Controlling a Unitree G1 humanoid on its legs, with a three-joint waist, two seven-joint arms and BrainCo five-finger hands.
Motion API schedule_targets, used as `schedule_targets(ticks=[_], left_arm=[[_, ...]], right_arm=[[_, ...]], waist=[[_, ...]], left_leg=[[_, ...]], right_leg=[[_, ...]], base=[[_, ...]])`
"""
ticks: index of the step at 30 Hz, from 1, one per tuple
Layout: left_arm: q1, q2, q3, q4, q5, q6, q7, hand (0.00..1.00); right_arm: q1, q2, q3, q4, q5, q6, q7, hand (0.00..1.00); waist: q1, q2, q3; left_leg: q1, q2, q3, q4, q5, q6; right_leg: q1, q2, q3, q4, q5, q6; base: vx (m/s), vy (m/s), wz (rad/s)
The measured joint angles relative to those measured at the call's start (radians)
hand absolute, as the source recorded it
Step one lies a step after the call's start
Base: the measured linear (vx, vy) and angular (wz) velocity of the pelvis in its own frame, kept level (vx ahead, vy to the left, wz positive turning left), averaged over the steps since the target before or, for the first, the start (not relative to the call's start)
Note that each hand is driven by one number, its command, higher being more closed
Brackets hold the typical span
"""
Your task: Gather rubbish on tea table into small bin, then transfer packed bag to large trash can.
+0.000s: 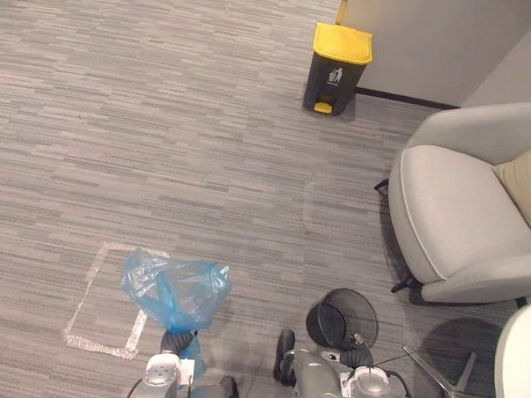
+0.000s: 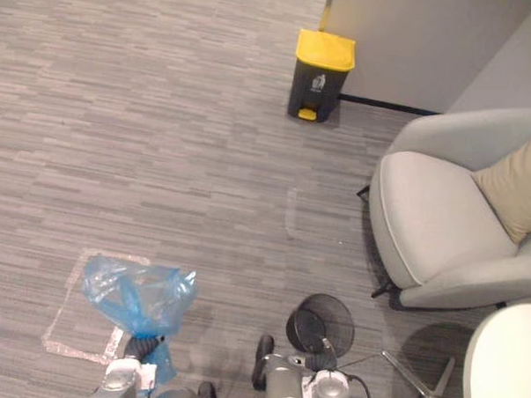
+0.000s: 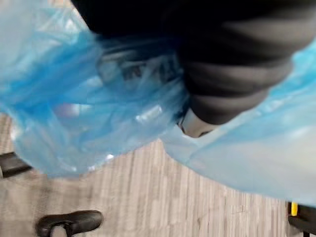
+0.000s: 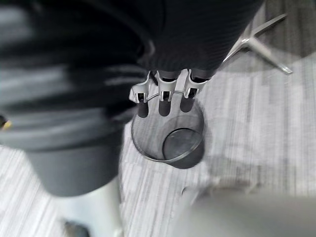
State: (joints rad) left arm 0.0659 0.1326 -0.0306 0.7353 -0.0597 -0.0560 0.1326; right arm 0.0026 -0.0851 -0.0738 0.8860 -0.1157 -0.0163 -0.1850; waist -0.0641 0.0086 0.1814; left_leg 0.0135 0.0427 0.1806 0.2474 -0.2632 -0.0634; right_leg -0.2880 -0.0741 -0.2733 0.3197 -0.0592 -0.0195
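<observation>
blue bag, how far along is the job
Done: the bag is out of the bin, which looks empty. In hand: the left hand holds the bag; the right hand is empty, above the bin. Left: carrying it to the yellow-lidded can by the wall.

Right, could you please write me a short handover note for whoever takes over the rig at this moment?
Left hand: shut on the gathered neck of the packed blue bag, held up over the carpet.
Right hand: empty, held above the small mesh bin, which looks empty.
Done: the bag is out of the bin.
To do: carry the bag across the carpet to the large trash can by the wall, open its closed yellow lid, and drop the bag in.
</observation>
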Motion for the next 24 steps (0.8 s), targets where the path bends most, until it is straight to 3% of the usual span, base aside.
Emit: schedule_targets(ticks=[2, 3, 4, 6, 8, 10, 11, 12, 13, 14, 17, 19, 21, 22, 24], left_arm=[[0.001, -0.014, 0.001, -0.002, 0.0, 0.0, -0.001, 1.0], [0.014, -0.028, 0.002, -0.011, -0.001, 0.0, -0.002, 1.0], [0.025, -0.037, 0.002, -0.021, -0.001, -0.002, -0.004, 1.0], [0.025, -0.05, 0.002, -0.034, -0.002, -0.002, -0.009, 1.0], [0.008, -0.052, 0.002, -0.037, -0.001, -0.002, -0.01, 1.0], [-0.005, -0.055, 0.001, -0.036, -0.001, -0.002, -0.011, 1.0], [-0.006, -0.06, 0.002, -0.037, 0.0, -0.002, -0.011, 1.0], [-0.005, -0.077, 0.002, -0.031, -0.001, -0.002, -0.009, 1.0], [-0.015, -0.068, 0.002, -0.016, -0.001, 0.003, -0.009, 1.0], [-0.019, -0.063, 0.005, -0.017, -0.001, 0.003, -0.005, 1.0], [-0.017, -0.053, 0.003, -0.016, 0.014, 0.005, -0.005, 1.0], [-0.014, -0.047, -0.001, -0.018, 0.021, 0.011, -0.006, 1.0], [-0.003, -0.024, -0.018, -0.017, 0.024, 0.019, -0.004, 1.0], [0.004, -0.006, -0.036, -0.017, 0.031, 0.021, -0.003, 1.0], [0.005, 0.012, -0.033, -0.015, 0.037, 0.023, 0.001, 1.0]], right_arm=[[0.01, 0.002, -0.001, -0.002, 0.0, 0.003, 0.001, 0.0], [0.019, 0.002, 0.0, -0.012, 0.0, 0.004, 0.002, 0.0], [0.022, 0.005, 0.001, -0.023, 0.001, 0.004, 0.002, 0.0], [0.009, 0.007, -0.002, -0.052, 0.002, 0.0, 0.002, 0.0], [-0.009, 0.009, -0.003, -0.051, 0.002, 0.0, 0.0, 0.0], [-0.018, 0.011, -0.032, -0.047, 0.003, 0.002, -0.002, 0.0], [-0.014, 0.007, -0.044, -0.043, 0.003, 0.003, -0.005, 0.0], [-0.005, -0.015, -0.047, -0.03, 0.004, 0.005, -0.012, 0.0], [-0.008, 0.002, -0.045, -0.016, 0.006, 0.013, -0.013, 0.0], [-0.003, 0.018, -0.04, -0.011, 0.006, 0.014, -0.012, 0.0], [0.004, 0.029, -0.039, -0.002, 0.002, 0.016, -0.012, 0.0], [0.001, 0.03, -0.039, -0.002, -0.002, 0.016, -0.011, 0.0], [0.002, 0.038, -0.036, 0.001, -0.003, 0.016, -0.01, 0.0], [0.003, 0.041, -0.033, 0.004, -0.003, 0.017, -0.009, 0.0], [0.004, 0.037, -0.024, 0.002, -0.004, 0.011, -0.009, 0.0]], waist=[[0.0, 0.004, 0.003], [0.006, 0.016, 0.007], [0.014, 0.021, 0.007], [0.032, 0.016, 0.01], [0.05, 0.002, 0.019], [0.058, -0.005, 0.029], [0.058, 0.001, 0.028], [0.062, 0.027, 0.04], [0.061, 0.0, 0.043], [0.064, -0.014, 0.038], [0.064, -0.018, 0.034], [0.063, -0.017, 0.035], [0.06, -0.035, 0.031], [0.051, -0.039, 0.029], [0.045, -0.034, 0.031]], left_leg=[[-0.03, 0.023, 0.005, 0.184, 0.021, -0.036], [-0.082, 0.069, 0.024, 0.387, 0.043, -0.065], [-0.129, 0.109, 0.051, 0.523, 0.05, -0.068], [-0.234, 0.18, 0.11, 0.67, -0.01, -0.011], [-0.302, 0.191, 0.11, 0.594, -0.042, -0.008], [-0.357, 0.168, 0.063, 0.404, -0.029, -0.015], [-0.354, 0.15, 0.024, 0.267, 0.018, -0.027], [-0.313, 0.145, -0.015, 0.097, 0.197, -0.04], [-0.288, 0.114, 0.014, 0.075, 0.183, -0.051], [-0.274, 0.091, 0.028, 0.052, 0.176, -0.041], [-0.268, 0.055, 0.06, 0.14, 0.1, 0.025], [-0.212, 0.05, 0.092, 0.131, 0.055, 0.034], [-0.13, 0.031, 0.126, 0.08, 0.031, 0.043], [-0.085, 0.028, 0.132, 0.059, 0.02, 0.042], [-0.011, 0.03, 0.139, -0.001, 0.018, 0.04]], right_leg=[[0.096, 0.007, -0.011, -0.055, -0.03, 0.005], [0.183, 0.027, -0.009, -0.117, -0.031, 0.003], [0.226, 0.041, 0.006, -0.147, -0.033, 0.0], [0.295, 0.043, 0.059, -0.207, -0.038, -0.006], [0.314, 0.016, 0.103, -0.22, -0.045, 0.005], [0.337, -0.03, 0.136, -0.218, -0.076, 0.051], [0.342, -0.041, 0.147, -0.21, -0.095, 0.08], [0.352, -0.038, 0.182, -0.196, -0.127, 0.136], [0.359, -0.071, 0.194, -0.197, -0.128, 0.14], [0.357, -0.083, 0.193, -0.202, -0.125, 0.14], [0.371, -0.114, 0.187, -0.174, -0.13, 0.143], [0.284, -0.134, 0.243, 0.053, -0.149, 0.176], [0.14, -0.159, 0.285, 0.376, -0.132, 0.251], [0.079, -0.155, 0.274, 0.495, -0.158, 0.22], [-0.006, -0.13, 0.212, 0.553, -0.217, 0.138]], base=[[0.46, -0.124, 0.17], [0.54, -0.064, -0.07], [0.42, 0.013, -0.38], [0.32, 0.045, -0.6], [0.29, 0.133, -0.65], [0.33, 0.305, -0.47], [0.34, 0.425, -0.46], [0.29, 0.387, -0.37], [0.29, 0.323, -0.31], [0.29, 0.216, -0.04], [0.31, 0.173, -0.25], [0.29, 0.171, -0.39], [0.29, 0.088, -0.3], [0.3, 0.015, -0.18], [0.33, -0.044, -0.16]])
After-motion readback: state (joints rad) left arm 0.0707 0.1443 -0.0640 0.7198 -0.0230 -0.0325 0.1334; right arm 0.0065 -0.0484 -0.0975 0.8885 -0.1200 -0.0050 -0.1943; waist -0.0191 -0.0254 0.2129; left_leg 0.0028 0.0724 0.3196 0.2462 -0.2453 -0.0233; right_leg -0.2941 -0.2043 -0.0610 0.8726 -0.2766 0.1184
